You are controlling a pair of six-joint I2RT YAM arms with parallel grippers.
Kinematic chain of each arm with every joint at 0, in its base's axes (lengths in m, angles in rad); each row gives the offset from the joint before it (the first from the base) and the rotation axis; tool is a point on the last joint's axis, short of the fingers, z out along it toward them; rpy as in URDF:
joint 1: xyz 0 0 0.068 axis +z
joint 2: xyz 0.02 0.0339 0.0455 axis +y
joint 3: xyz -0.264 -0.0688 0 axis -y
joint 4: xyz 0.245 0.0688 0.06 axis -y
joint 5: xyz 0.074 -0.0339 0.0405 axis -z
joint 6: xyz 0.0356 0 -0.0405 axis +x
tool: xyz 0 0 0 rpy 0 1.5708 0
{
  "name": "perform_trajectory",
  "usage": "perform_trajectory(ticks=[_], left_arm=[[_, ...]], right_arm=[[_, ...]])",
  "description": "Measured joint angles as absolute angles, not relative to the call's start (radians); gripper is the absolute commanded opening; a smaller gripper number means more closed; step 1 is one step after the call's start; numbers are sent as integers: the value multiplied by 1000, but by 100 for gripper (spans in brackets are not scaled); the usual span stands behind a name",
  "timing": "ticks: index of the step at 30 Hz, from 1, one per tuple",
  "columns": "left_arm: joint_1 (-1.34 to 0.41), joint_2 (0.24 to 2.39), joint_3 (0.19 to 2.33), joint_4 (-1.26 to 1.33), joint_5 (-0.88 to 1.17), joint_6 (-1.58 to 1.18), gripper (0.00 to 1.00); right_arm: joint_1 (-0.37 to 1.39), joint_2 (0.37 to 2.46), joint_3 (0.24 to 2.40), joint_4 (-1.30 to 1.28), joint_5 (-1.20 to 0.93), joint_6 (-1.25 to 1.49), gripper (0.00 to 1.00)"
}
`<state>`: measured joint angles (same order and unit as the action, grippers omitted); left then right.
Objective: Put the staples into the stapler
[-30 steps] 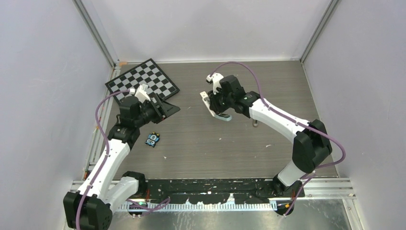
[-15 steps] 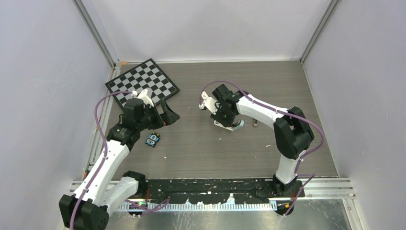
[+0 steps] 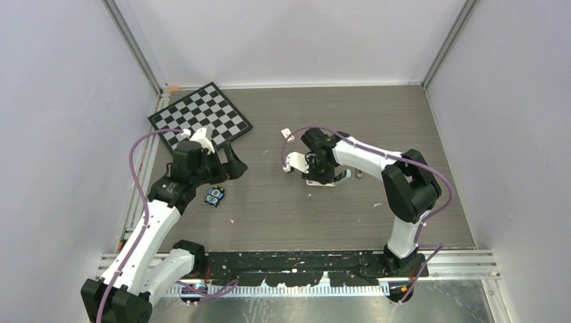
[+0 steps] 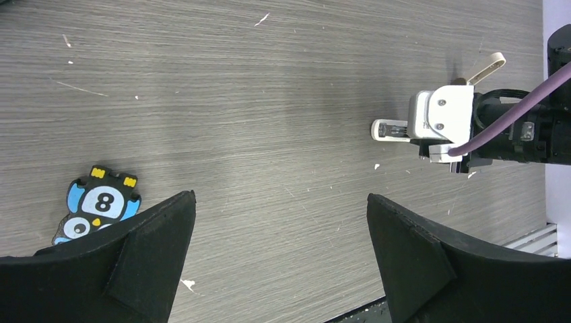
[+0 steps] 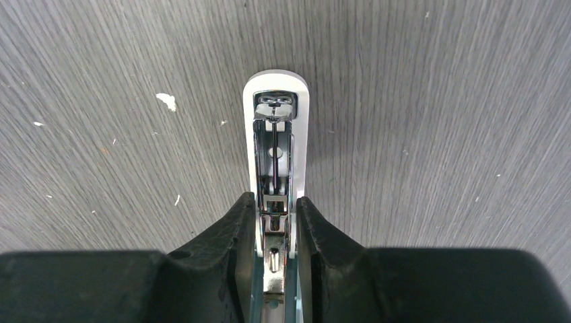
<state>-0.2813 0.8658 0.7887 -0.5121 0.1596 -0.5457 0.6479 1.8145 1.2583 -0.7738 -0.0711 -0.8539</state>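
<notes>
The right tool (image 5: pixel 276 203) pinches the rear of the open stapler (image 5: pixel 275 128) lying on the tabletop (image 3: pixel 269 208), while the left tool (image 4: pixel 279 197) gapes empty well left of it, so the staples (image 3: pixel 359 174), seemingly just right of it, may snag on that grip.

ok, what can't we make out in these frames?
- Stapler: in the top view it is mostly hidden under the right gripper. In the right wrist view its rear end is covered by the fingers, and what is in the channel is unclear.
- Staples: none identifiable. The top view shows a small thing right of the stapler and a small white-and-red one behind-left of it, too small to name.
- Gadget: in the left wrist view its lower part is behind a left gripper finger.
</notes>
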Motion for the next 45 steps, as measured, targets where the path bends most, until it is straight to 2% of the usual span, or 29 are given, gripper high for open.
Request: perform_trajectory(ticks=[9,15,21,25,30,35,45], left_arm=[[-281,863,788,-520,148,-541,100],[-281,863,789,-537,123,-540,100],[-282,846,801,-590,47,-520,100],[-290,830,838,-633,-32,-494,100],[-304,804,859,-651,-67,-466,100],[-315,789,859,-666,-76,-447,100],[-320,772,859,-667,-88,-433,100]], right_arm=[[649,1815,1243,-765,-112,-964,52],[649,1792,1243,-746,-166,-952,65],[648,1698,1244,-618,-218,-786,67],[648,1710,1284,-499,-155,-514,66],[649,1920,1586,-485,44,-159,68],[648,2031,1647,-458,201,87,74],[648,2212,1768,-456,265,211,76]])
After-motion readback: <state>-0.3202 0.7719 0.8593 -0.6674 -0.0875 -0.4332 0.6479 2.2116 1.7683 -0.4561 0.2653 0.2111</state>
